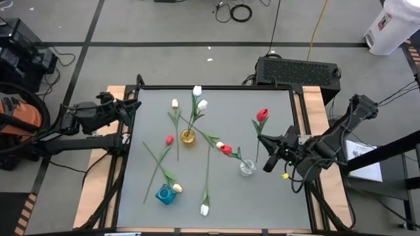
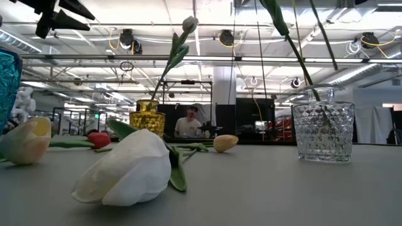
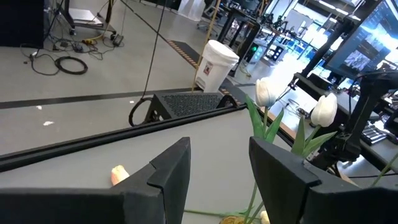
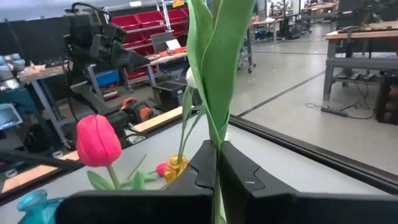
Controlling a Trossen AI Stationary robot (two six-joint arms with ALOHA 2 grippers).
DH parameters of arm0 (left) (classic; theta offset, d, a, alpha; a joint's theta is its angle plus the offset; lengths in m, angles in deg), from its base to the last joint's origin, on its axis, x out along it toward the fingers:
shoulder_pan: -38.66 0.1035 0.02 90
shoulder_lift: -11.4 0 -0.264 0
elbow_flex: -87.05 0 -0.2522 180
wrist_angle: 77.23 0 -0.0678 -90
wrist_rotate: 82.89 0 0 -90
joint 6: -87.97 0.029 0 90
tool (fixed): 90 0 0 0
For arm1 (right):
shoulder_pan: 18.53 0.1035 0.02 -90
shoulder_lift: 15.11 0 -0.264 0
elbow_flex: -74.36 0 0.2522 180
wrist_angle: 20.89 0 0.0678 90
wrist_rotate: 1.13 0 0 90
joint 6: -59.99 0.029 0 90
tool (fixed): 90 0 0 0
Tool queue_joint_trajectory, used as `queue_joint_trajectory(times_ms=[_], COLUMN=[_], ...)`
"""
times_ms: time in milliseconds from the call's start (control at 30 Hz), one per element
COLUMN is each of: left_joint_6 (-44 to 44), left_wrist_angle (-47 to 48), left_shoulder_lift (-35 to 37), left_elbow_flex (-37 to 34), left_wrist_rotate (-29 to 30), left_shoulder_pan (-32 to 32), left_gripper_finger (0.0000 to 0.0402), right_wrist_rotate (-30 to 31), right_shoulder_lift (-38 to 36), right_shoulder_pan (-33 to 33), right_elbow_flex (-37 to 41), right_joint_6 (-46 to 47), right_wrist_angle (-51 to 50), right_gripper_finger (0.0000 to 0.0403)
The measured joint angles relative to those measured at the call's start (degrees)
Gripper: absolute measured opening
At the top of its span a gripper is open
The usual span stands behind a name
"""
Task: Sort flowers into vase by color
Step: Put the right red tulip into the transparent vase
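Left pincer (image 1: 136, 107) is parked at the counter's (image 1: 275, 196) left edge, fingers spread apart, nothing between them; no work is being done by this arm.

Blue vase (image 1: 165, 194) stands near the front left with a yellow tulip (image 1: 177, 188) at its mouth. Gold vase (image 1: 188, 137) sits mid-counter and holds two white tulips (image 1: 197, 90). Loose stems are still lying flat: a red one (image 1: 169, 139), a pale yellow one (image 1: 174, 103), a white one (image 1: 205, 210) at the front, a red-and-cream pair (image 1: 223, 148).

Clear glass vase (image 1: 247, 168) is seen right of centre, with a stem inside. Just beside it, the right pincer (image 1: 271, 157) is clamped fully on the stem of a red tulip (image 1: 262, 115), held upright.

Step judged in hand: the red tulip is being placed into the clear vase. Next move calls for the stem foot to be lined up over the rim, lowered, then released.
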Motion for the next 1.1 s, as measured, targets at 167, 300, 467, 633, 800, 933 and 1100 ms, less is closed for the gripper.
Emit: queue_joint_trajectory(times_ms=[167,300,467,633,800,933,1100], left_joint_6=[0.0,0.0,0.0,0.0,0.0,0.0,0.0], left_wrist_angle=[0.0,0.0,0.2,0.2,0.2,0.2,0.2], left_shoulder_lift=[0.0,0.0,0.0,0.0,0.0,0.0,0.0], left_elbow_flex=[0.0,0.0,0.0,0.0,0.0,0.0,0.0], left_wrist_rotate=[0.0,0.0,0.0,0.0,0.0,0.0,0.0], left_shoulder_pan=[0.0,0.0,0.0,0.0,0.0,0.0,0.0], left_gripper_finger=[0.0171,0.0171,0.0171,0.0171,0.0171,0.0171,0.0171], right_wrist_rotate=[-0.8,-1.1,-1.1,-1.1,-1.1,-1.1,-1.1], right_shoulder_lift=[1.0,2.1,3.1,4.7,6.6,7.9,8.5], right_shoulder_pan=[-1.4,-1.9,-2.6,-3.2,-3.3,-3.2,-3.3], right_elbow_flex=[0.0,0.0,0.0,0.0,0.0,0.0,0.0], right_joint_6=[0.0,-0.1,0.9,1.7,2.8,4.3,4.2], right_wrist_angle=[2.6,4.7,4.7,4.7,4.7,4.6,4.5], right_gripper_finger=[0.0,0.0,0.0,0.0,0.0,0.0,0.0])
